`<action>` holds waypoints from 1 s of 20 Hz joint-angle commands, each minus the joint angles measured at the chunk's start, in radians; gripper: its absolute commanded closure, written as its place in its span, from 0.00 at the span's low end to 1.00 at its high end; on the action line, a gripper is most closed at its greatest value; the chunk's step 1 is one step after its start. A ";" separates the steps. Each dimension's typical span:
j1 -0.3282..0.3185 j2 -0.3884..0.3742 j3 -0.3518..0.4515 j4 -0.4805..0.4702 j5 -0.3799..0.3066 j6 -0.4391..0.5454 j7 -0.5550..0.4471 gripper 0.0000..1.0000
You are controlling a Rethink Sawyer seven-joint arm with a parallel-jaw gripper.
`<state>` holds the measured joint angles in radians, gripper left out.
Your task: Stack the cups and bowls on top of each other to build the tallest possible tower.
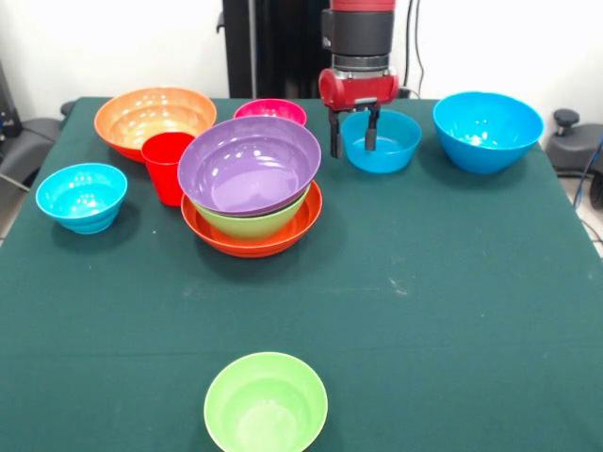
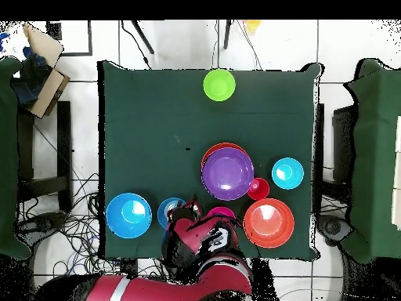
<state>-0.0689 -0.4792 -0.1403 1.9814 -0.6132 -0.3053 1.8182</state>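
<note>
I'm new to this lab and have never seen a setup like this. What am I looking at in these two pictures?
A red and black robot arm stands at a table with a green cloth. One picture looks across the table at it; the other looks straight down. Its gripper is open, holds nothing, and hangs over a small blue bowl. Already piled up is a tower: orange bowl at the base, green inside, purple on top. Loose around it are a red cup, a wide orange bowl, a magenta bowl, two more blue bowls and a green bowl.
</note>
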 commanded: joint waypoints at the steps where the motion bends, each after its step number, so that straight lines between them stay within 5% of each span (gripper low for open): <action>1: -0.003 0.002 0.074 -0.101 0.027 0.028 0.107 0.00; 10: -0.002 0.021 0.059 -0.102 0.025 -0.008 0.109 0.00; 11: 0.001 0.021 0.056 -0.102 0.027 -0.010 0.109 1.00; 20: -0.026 -0.035 0.088 -0.069 0.019 0.051 0.116 1.00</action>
<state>-0.0720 -0.4844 -0.1431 1.9806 -0.6135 -0.3049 1.8182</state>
